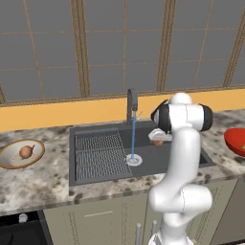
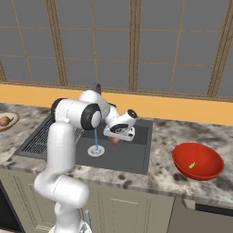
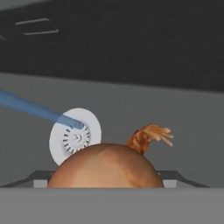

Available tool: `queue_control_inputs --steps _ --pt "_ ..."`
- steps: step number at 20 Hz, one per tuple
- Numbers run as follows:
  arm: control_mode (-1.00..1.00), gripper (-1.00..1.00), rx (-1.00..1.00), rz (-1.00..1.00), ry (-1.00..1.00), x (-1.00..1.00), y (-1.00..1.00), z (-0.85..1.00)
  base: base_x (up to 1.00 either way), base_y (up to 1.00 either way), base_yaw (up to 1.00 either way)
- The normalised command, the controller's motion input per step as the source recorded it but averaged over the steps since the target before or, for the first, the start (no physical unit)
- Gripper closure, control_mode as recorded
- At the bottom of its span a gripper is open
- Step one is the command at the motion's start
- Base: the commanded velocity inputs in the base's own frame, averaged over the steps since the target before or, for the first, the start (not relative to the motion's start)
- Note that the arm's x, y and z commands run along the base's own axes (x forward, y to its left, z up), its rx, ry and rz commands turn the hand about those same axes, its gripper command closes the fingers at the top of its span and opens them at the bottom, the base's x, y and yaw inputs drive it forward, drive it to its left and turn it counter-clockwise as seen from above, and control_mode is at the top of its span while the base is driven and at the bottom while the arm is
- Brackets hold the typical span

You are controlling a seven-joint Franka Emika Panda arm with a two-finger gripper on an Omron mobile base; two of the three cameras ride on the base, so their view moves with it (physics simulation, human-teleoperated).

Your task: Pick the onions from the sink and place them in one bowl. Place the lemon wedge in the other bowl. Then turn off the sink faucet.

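- Speckled stone counter (image 1: 43, 184) runs under a tall gridded window, and the dark sink (image 1: 100, 177) is the landmark here.
- Left of the sink, the beige bowl (image 1: 6, 158) already holds one onion (image 1: 26, 152); right of the sink, the red bowl (image 2: 184, 160) holds the lemon wedge (image 2: 192, 165).
- Water runs from the faucet (image 1: 131, 105) onto the drain (image 3: 61, 135) in the sink floor.
- Inside the sink, right of that drain, the second onion (image 3: 105, 168) is held clear of the floor.
- The gripper (image 2: 119, 136) hangs just above it, jaws closed on it and holding it; the bulb sits right before the hand, wispy tip pointing away.
- Judged next: keep hold and carry the onion to the beige bowl.
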Motion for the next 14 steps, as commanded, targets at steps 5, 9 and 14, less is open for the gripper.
queue_control_inputs --steps 5,9,14 --pt "-1.00 1.00 0.00 0.02 -0.39 -0.54 -0.02 0.45 0.00 0.00 0.00" --pt "-1.00 1.00 0.00 0.00 -0.28 -0.56 0.00 0.58 0.00 0.00 0.00" --pt "-1.00 1.00 0.00 0.00 -0.03 -0.55 0.00 0.75 0.00 0.00 0.00"
